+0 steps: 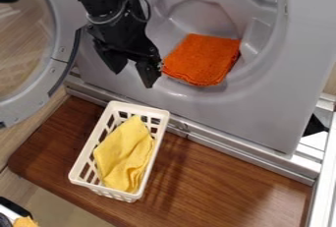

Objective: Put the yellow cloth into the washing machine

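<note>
White basket (139,107) on a wooden bench (216,177), yellow cloth (125,155) inside the basket, parted black gripper (133,78) beyond the basket, orange cloth (202,60) in the washing machine (263,103) beyond the basket

Soft, fairly bright light in here, a faint shadow on the wood (216,172) beside the basket (138,107), a pale sheen near the wood's right end
</note>
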Tool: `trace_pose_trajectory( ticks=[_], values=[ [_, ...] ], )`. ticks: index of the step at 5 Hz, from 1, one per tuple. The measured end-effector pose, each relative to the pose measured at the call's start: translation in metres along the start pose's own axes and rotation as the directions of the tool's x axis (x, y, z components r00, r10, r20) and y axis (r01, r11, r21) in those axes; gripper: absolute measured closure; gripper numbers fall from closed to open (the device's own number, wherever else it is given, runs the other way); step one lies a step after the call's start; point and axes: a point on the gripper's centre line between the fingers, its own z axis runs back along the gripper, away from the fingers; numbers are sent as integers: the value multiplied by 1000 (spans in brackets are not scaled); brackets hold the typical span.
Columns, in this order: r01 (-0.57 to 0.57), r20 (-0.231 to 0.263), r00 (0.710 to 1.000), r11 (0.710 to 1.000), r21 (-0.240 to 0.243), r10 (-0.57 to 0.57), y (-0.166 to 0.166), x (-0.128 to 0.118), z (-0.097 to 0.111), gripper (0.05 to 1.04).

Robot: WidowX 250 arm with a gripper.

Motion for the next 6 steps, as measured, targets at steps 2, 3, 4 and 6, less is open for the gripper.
trace_pose_trajectory(
  ticks=[2,3,4,6],
  values=[
    [4,-57,998,1000,9,-4,3,-13,-20,83],
    [10,-68,998,1000,23,-8,9,-22,-40,83],
    [-11,-68,998,999,48,15,18,-33,-60,83],
    [-37,-71,997,997,65,41,22,-41,-88,83]
  ],
)
